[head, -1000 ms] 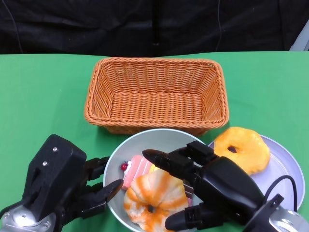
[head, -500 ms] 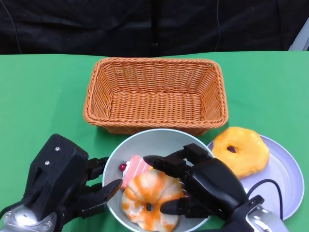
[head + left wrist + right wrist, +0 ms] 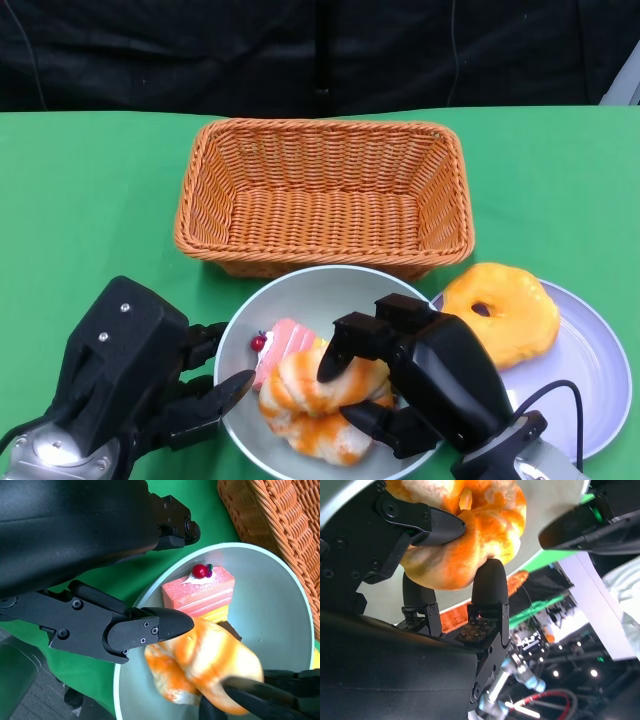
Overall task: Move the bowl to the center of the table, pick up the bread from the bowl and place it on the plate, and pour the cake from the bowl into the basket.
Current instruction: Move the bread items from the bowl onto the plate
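nearest, the right hand (image 3: 415, 385) grips the bread (image 3: 320, 400), an orange-and-white glazed ring, its fingers (image 3: 345, 345) curled over the top and another digit pressing from below. right wrist view confirms this: black fingertips (image 3: 437, 525) clamp the bread (image 3: 465, 540) on both sides. the bread sits tilted, inside the bowl (image 3: 300, 290), toward the bowl's near half; whether it touches the bowl floor cannot be told.

left hand (image 3: 150, 385) is at the bowl's near-left rim. one finger (image 3: 225, 390) reaches over the rim into the bowl and another lies outside it, so the open hand straddles the rim; left wrist view shows the finger (image 3: 150, 627) tip just beside the bread (image 3: 205, 667).

cake (image 3: 283, 345), a pink and yellow layered slice with a red cherry, lies in the bowl just left of the bread, touching or nearly touching it. left wrist view shows the cake (image 3: 200, 595) flat on the bowl (image 3: 270, 610) floor.

right of the bowl, a pale plate (image 3: 580, 370) carries a yellow donut (image 3: 500, 310) on its far-left part; plate rim and bowl rim are just beside each other.

farther back, the wicker basket (image 3: 325, 150) stands on the green table (image 3: 90, 200), its near wall just beside the bowl's far rim.
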